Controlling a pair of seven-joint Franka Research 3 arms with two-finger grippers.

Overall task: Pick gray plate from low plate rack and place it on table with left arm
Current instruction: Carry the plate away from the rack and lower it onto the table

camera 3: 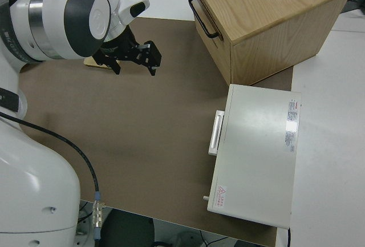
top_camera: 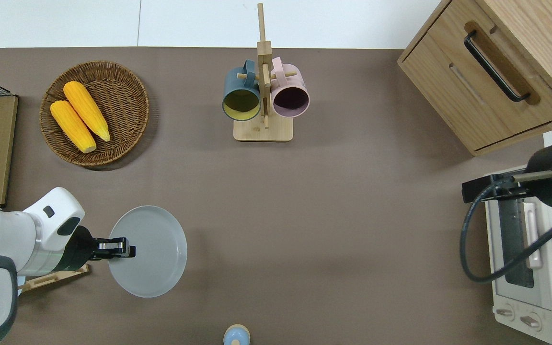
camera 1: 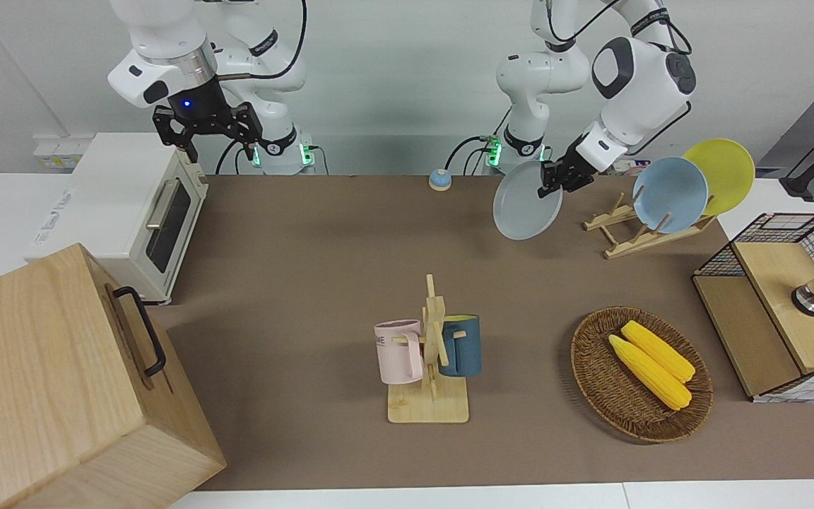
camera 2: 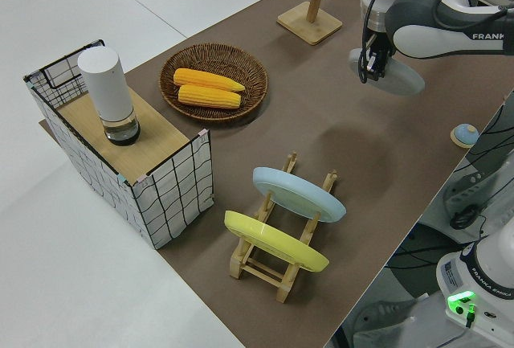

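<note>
Jaws of the left gripper (top_camera: pixel 127 250) pinch the rim of the gray plate (top_camera: pixel 154 251), which we see held in the air, tilted, over bare mat at lower left of the overhead view, just beside the low plate rack (camera 1: pixel 644 233); right gripper (camera 1: pixel 208 131) is parked w/ jaws spread.

Largest first: the table (top_camera: pixel 333 206) fills most of the overhead frame, matte brown mat, white edges at top; pale wall at top of the front view. Wooden cabinet (camera 1: pixel 61 382) at lower left of the front view, light grain, black handle. White toaster oven (camera 1: pixel 124 212) at mid left, boxy, small red-and-white sticker, print too small to read. Left arm (camera 2: pixel 438 22), white and rounded, reads "FRANKA" in the left side view. Wire-grid box (camera 2: pixel 120 163) w/ wood top carries a white cylinder (camera 2: pixel 106 91).

Oval wicker basket (top_camera: pixel 95 113) at upper left overhead holds two yellow corn cobs (top_camera: pixel 79 116). Rack of pale wood keeps a light blue plate (camera 1: pixel 670 194) and a yellow plate (camera 1: pixel 721 173) leaning. Mug stand (camera 1: pixel 429 367), pale wood, hangs a pink mug (camera 1: pixel 400 351), lettering unreadable, and a dark blue mug (camera 1: pixel 461 345). Small blue-domed bell (camera 1: pixel 439 179) at top centre.
</note>
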